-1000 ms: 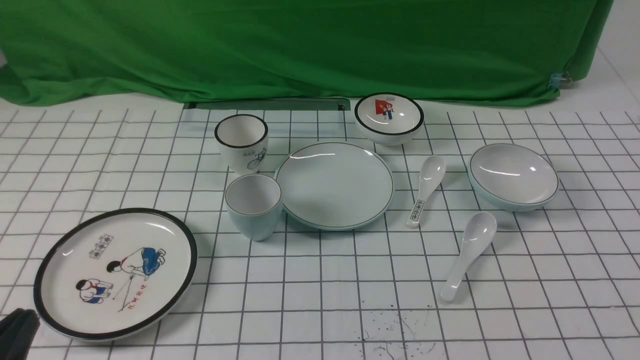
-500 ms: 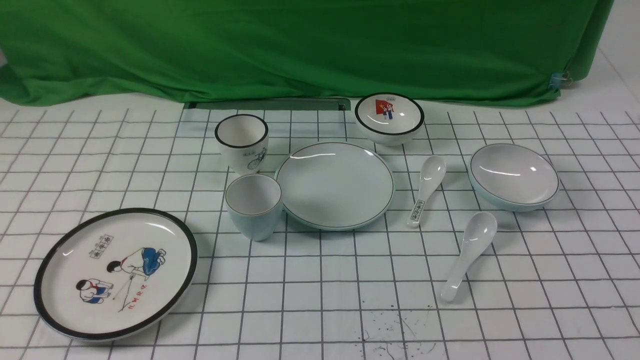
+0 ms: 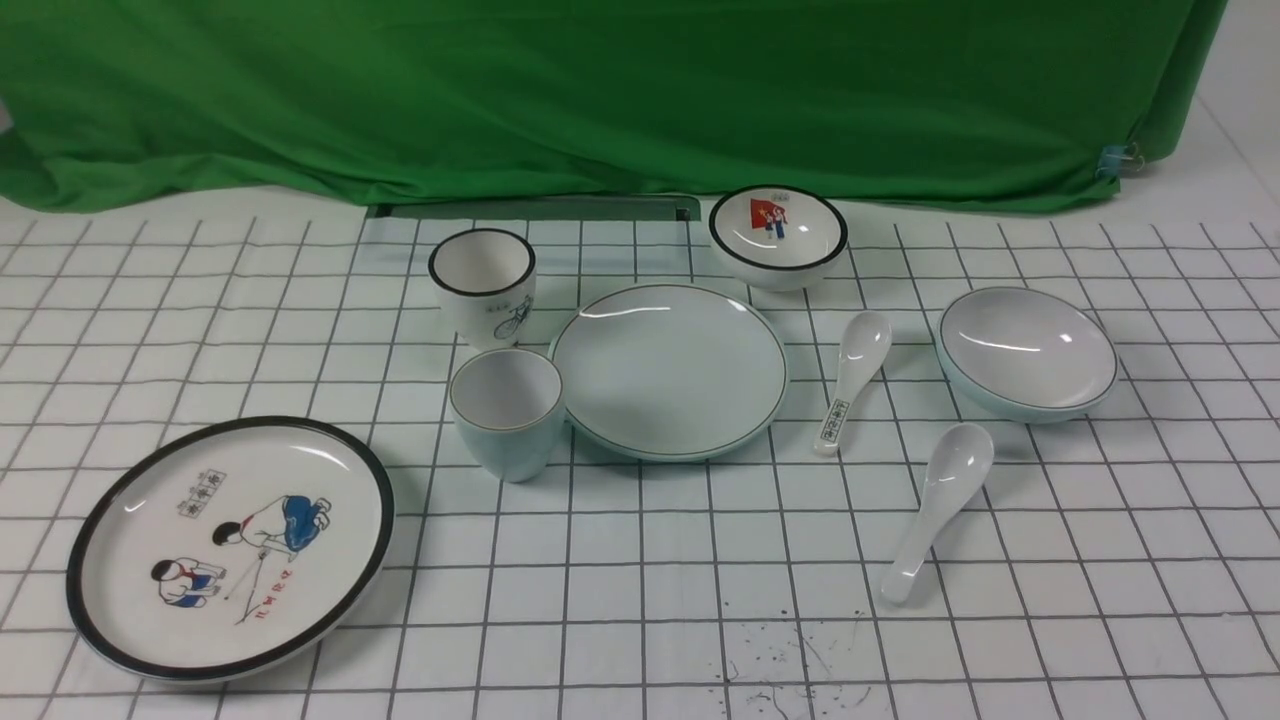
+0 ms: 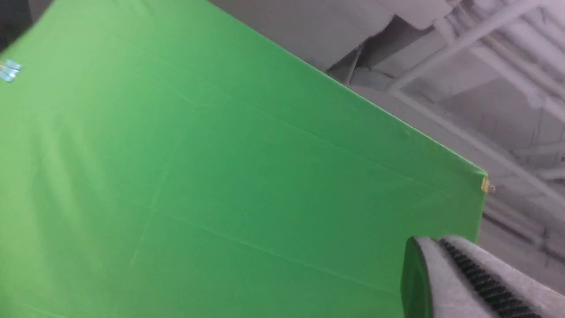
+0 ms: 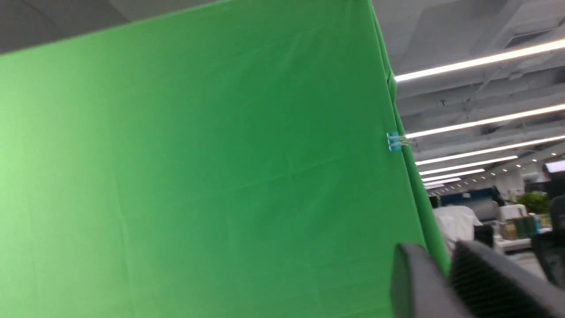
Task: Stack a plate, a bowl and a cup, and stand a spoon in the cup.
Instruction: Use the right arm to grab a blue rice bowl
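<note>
Pale blue-green plate (image 3: 668,370) sat flat, matching cup (image 3: 506,412) upright at its 9 o'clock, bowl (image 3: 1027,352) at 3, plain white spoon (image 3: 940,508) at 4.

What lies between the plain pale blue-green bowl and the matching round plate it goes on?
Only the white ceramic spoon with black characters on its handle lies between the bowl and the plate; a lifted bowl should clear it.

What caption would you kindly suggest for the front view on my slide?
Plain plate, bowl, cup and spoon, all unstacked, on a gridded cloth with a cartoon plate nearby.
</note>
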### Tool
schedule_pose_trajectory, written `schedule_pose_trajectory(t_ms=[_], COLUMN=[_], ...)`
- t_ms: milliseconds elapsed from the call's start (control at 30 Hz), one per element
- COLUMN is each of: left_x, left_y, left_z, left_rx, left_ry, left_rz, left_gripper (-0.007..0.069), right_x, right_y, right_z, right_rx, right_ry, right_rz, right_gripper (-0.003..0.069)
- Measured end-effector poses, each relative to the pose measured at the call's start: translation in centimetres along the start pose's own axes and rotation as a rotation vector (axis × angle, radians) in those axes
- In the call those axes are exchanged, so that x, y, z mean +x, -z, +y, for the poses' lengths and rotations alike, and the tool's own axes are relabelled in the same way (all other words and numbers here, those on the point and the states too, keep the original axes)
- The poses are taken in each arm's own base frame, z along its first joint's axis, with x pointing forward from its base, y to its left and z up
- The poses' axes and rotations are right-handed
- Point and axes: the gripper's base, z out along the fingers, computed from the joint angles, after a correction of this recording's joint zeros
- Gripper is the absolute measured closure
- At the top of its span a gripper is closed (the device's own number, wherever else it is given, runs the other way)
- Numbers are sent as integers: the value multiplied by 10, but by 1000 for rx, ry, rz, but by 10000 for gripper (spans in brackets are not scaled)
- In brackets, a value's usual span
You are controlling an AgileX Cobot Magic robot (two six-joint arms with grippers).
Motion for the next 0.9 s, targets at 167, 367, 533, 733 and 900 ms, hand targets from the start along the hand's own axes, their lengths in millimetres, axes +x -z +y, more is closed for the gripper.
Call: schedule_pose_trajectory(t_ms=[167,367,533,733,900], left_x=[-30,12,67,123,151], left_y=[-50,-109,-122,-102,-87], left_z=[-14,7,31,28,13], left_rx=[-21,-112,-251,-261,-115], left_ry=[-179,-150,-100,-167,-155], left_rz=[113,348,692,1261,1515], left_gripper=[653,653,653,653,653], right_x=[-26,-10,32,89,124], right_y=[-34,-87,-118,-158,-224], right_z=[3,-3,-11,-12,-16], right_rx=[18,31,56,22,21], right_ry=[130,249,238,247,250], right_rz=[102,404,893,1496,1556], right_gripper=[644,645,645,594,291])
